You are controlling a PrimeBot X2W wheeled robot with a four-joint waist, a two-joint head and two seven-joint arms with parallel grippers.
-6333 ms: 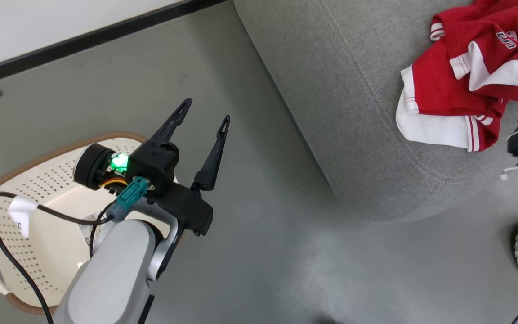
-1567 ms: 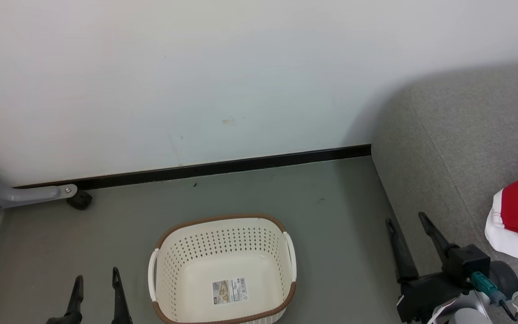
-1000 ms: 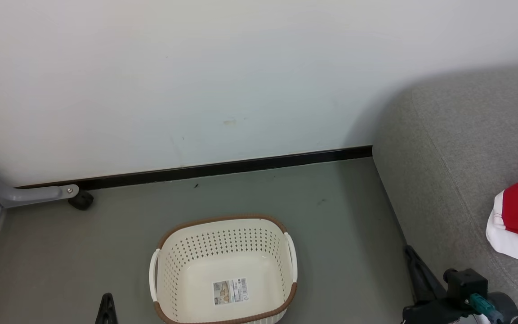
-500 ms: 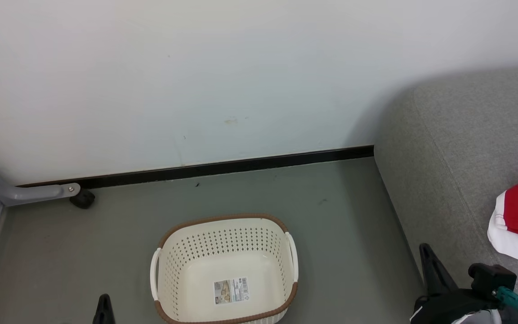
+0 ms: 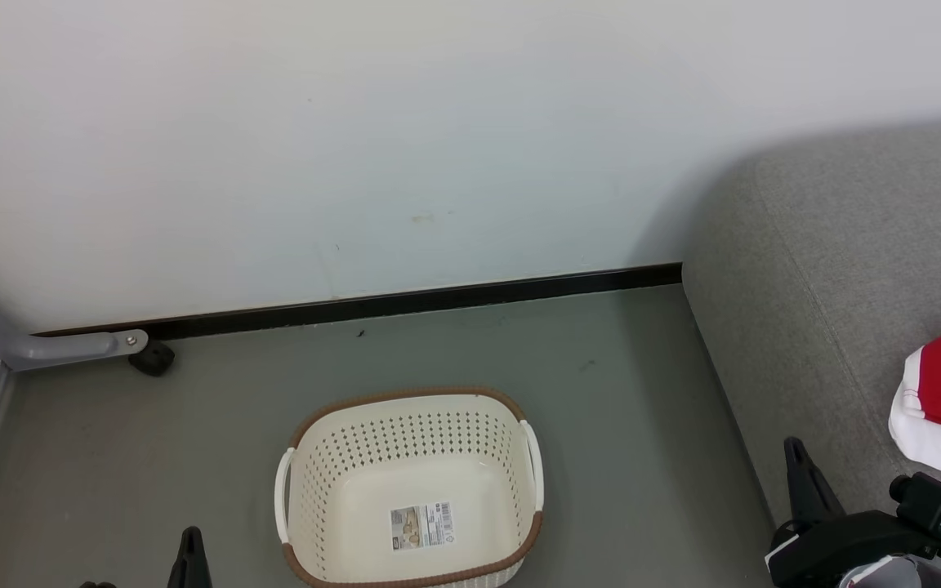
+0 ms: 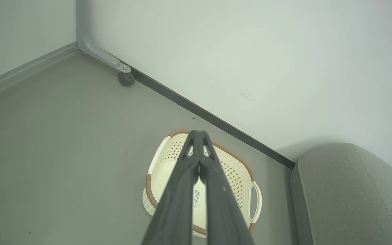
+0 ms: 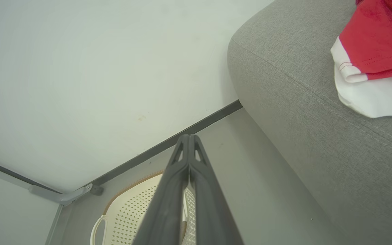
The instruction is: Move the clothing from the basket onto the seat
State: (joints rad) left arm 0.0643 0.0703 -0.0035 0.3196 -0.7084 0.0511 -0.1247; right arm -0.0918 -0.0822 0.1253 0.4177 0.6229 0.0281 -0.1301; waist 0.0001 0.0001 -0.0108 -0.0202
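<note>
Clothing (image 7: 373,51) lies on the seat (image 7: 301,102), a red and white heap up and to the right of the right gripper (image 7: 188,139). It is well apart from the tips and touches neither finger. The basket (image 5: 405,394) stands on the floor (image 5: 642,425) between the two grippers, ahead of the left gripper (image 6: 198,135) and below the line of its fingers. Its bottom is bare but for a label sticker (image 5: 421,525).

Over the last second and a half both grippers have barely moved. In the head view the left one shows only as a single fingertip poking up at the bottom edge. The right one has slid slightly to the right, along the seat's front.

The jaws have changed, though. A moment ago each pair stood spread. Both wrist views now show the fingers pressed together along their length, with nothing caught between them. Some seconds back the left jaws hung wide over the floor between the basket and the seat while the right ones were at the clothing on the seat.

Judged from this, the move looks finished. Nothing red is left in the basket, the garments rest on the seat, and both grippers seem to be settling to rest. Part of the clothing runs past the frame edge, so its full lay cannot be told.
</note>
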